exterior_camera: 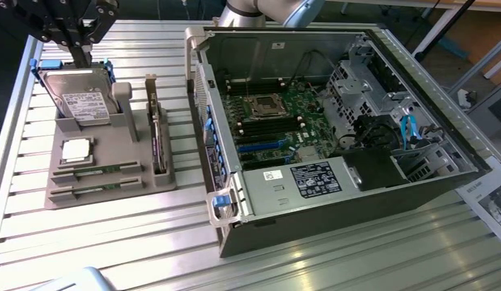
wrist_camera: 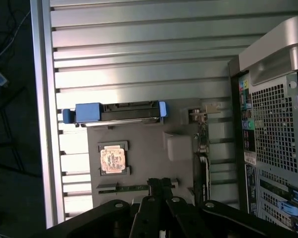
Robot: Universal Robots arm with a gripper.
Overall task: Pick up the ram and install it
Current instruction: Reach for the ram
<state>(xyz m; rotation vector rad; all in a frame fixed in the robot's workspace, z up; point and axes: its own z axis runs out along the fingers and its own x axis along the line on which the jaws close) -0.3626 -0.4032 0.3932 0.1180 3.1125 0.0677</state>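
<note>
Gripper (exterior_camera: 80,60), fingers pressed together on nothing, hangs over the hard drive (exterior_camera: 85,100) at the grey holder's (exterior_camera: 113,195) 12 o'clock end in the exterior view, the ram (exterior_camera: 97,169) slotted toward 6 o'clock, the open computer case (exterior_camera: 339,225) at 3 o'clock.

The exterior view looks from high up, angled down across the slatted table (exterior_camera: 113,242). It stands far enough back to take in the grey tray (exterior_camera: 105,195) on the exterior view's left and the whole open computer case (exterior_camera: 332,212). The wrist view faces straight down past the gripper (wrist_camera: 161,184) and sits much nearer. The 2 views share the tray, its hard drive (wrist_camera: 121,112), its processor chip (wrist_camera: 112,159) and the end of the case beside it.
</note>
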